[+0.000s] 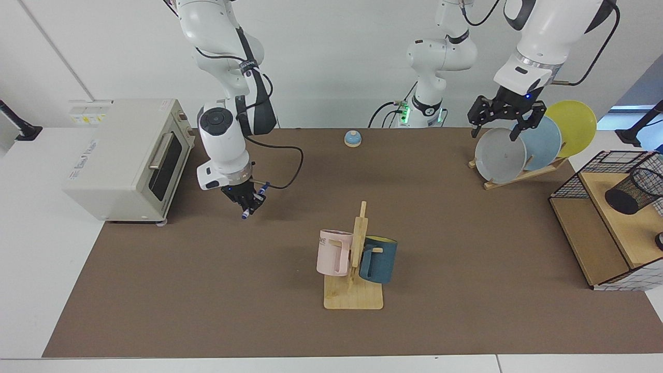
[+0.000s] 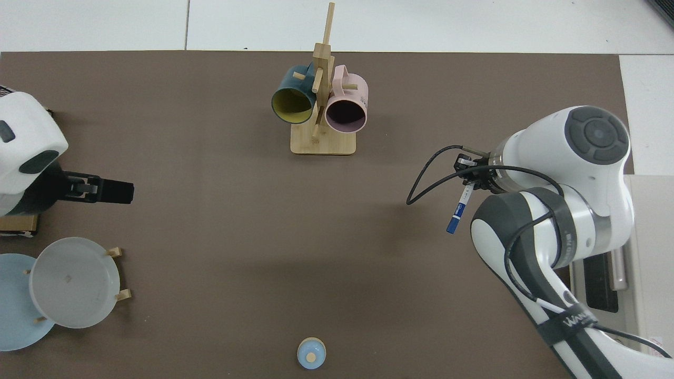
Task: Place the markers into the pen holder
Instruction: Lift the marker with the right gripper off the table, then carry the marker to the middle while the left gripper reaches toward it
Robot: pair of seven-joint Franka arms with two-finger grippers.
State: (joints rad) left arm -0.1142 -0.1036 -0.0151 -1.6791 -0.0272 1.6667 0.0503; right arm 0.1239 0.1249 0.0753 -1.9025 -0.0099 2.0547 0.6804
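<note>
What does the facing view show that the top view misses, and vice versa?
Facing only: the pen holder standing upright on the wire rack, and the yellow plate. Top only: the marker at near full length with its white barrel. Both: right gripper shut on the marker, left gripper open above the plates, the mug tree, the toaster oven.

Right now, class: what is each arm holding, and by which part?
The right pincer grips the marker near the middle of its white barrel. The left pincer waits open above the plates, holding nothing.
</note>
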